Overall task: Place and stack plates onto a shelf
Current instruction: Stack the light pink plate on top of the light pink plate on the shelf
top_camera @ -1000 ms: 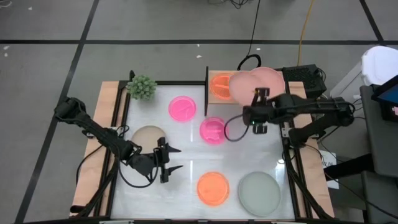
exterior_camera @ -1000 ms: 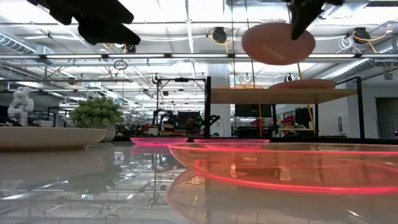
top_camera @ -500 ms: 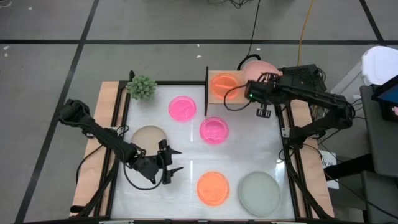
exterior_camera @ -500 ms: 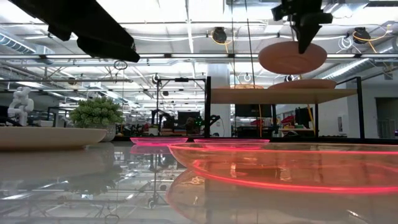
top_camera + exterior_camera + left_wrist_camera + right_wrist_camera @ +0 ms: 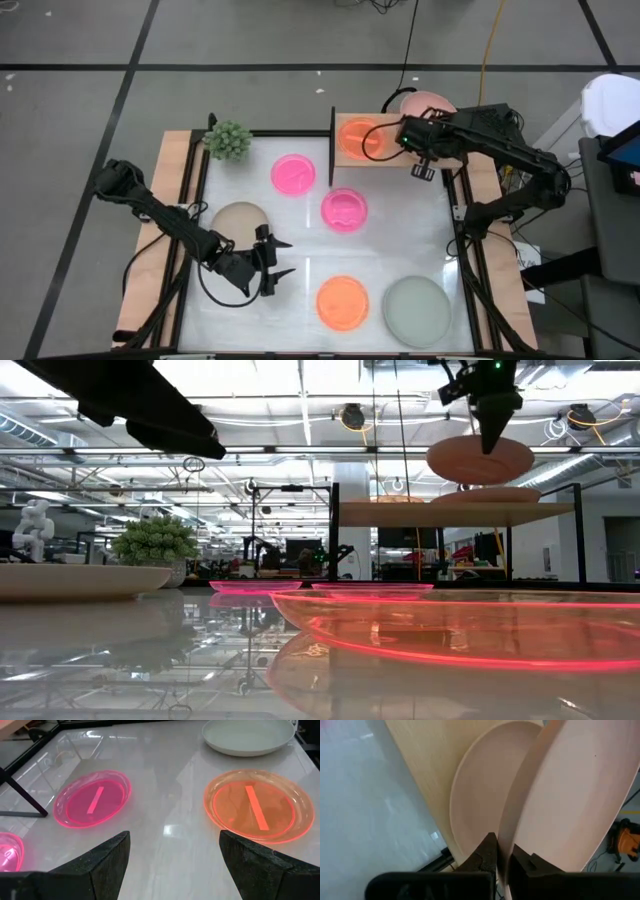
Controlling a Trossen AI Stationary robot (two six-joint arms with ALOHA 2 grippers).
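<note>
My right gripper (image 5: 505, 857) is over the light-wood shelf (image 5: 385, 160) at the table's far right and is shut on a salmon-pink plate (image 5: 480, 460). This plate hovers just above a paler pink plate (image 5: 500, 495) that lies on the shelf board. An orange plate (image 5: 360, 138) lies on the shelf's left part. On the table lie two magenta plates (image 5: 293, 173) (image 5: 344, 209), a beige plate (image 5: 240, 222), an orange plate (image 5: 342, 301) and a grey-green plate (image 5: 417, 310). My left gripper (image 5: 275, 262) is open and waits above the table beside the beige plate. My right gripper pinches the salmon-pink plate by its rim (image 5: 506, 845), one finger (image 5: 487, 850) on the underside and one finger (image 5: 527, 862) on the upper face. The fingers point down from above (image 5: 492, 430). The plate is lifted clear, tilted, over the paler plate (image 5: 485, 805).
A small green plant (image 5: 228, 140) stands at the far left corner. The shelf's black uprights (image 5: 334, 535) rise at its ends. Wooden rails (image 5: 170, 230) run along both table sides. Bare white tabletop (image 5: 400, 240) lies between the plates.
My right gripper has carried the salmon-pink plate toward the table's far edge, from in front of the shelf to over its right part, and has come down a little. The plate, tilted a second ago, still hangs tilted above the plate on the shelf.
</note>
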